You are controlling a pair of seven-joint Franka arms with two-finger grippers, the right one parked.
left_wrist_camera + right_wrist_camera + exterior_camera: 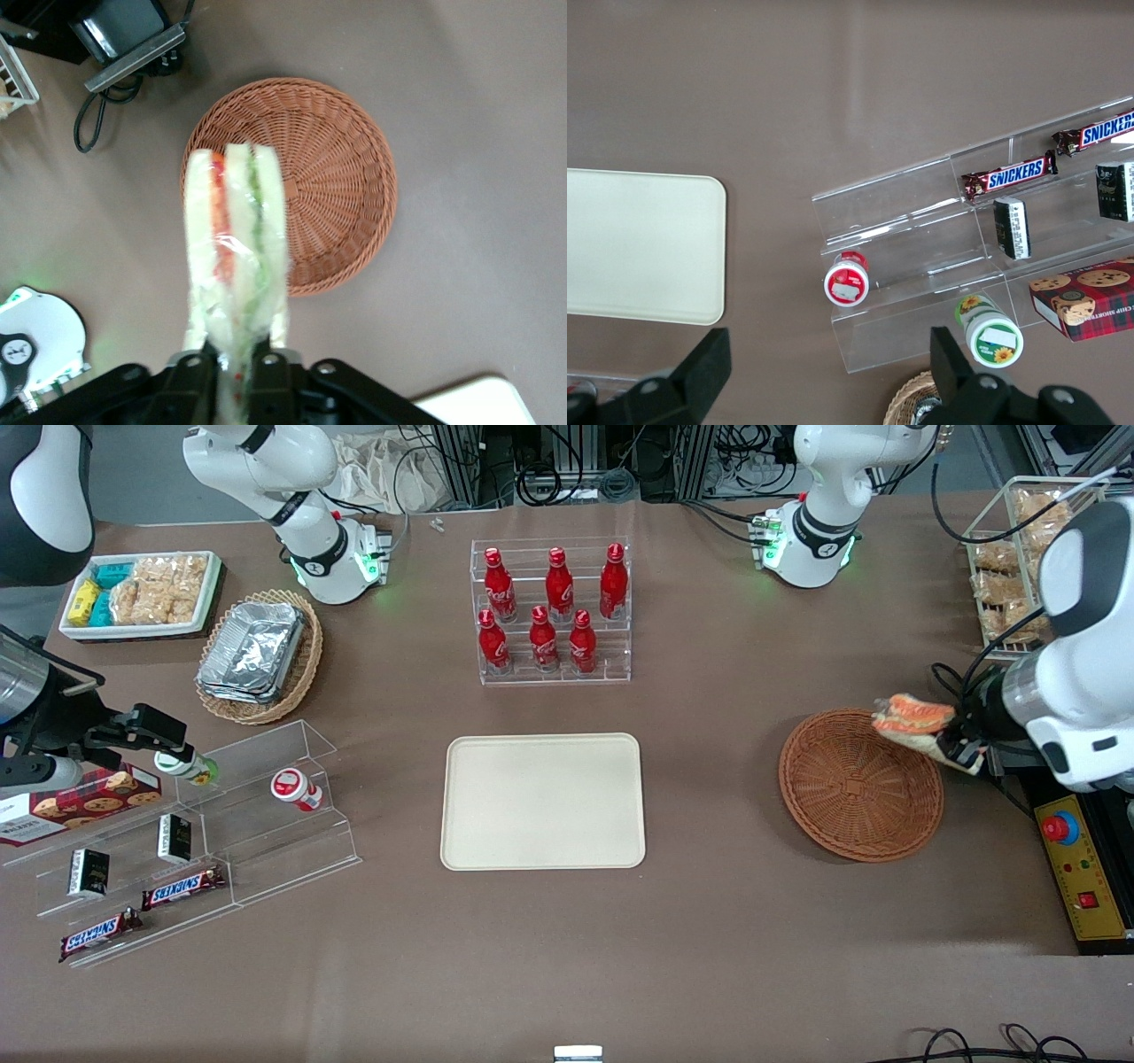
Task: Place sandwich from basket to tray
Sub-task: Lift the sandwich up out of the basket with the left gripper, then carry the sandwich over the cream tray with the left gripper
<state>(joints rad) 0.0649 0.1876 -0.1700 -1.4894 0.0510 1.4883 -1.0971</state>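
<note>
My left gripper (950, 746) is shut on the sandwich (912, 717), a white-bread wedge with orange-red and green layers, and holds it in the air above the rim of the round reddish-brown basket (859, 784). In the left wrist view the sandwich (235, 248) sticks out from between the black fingers (190, 376) of the gripper (235, 372), with the basket (319, 177) below it and nothing in it. The cream tray (543, 801) lies flat at the table's middle, bare; one corner of the tray (483, 403) shows in the wrist view.
A clear rack of red bottles (551, 609) stands farther from the camera than the tray. A yellow control box (1085, 868) and cables lie beside the basket at the working arm's end. Clear steps with snacks (186, 841) and a foil-tray basket (259, 654) lie toward the parked arm's end.
</note>
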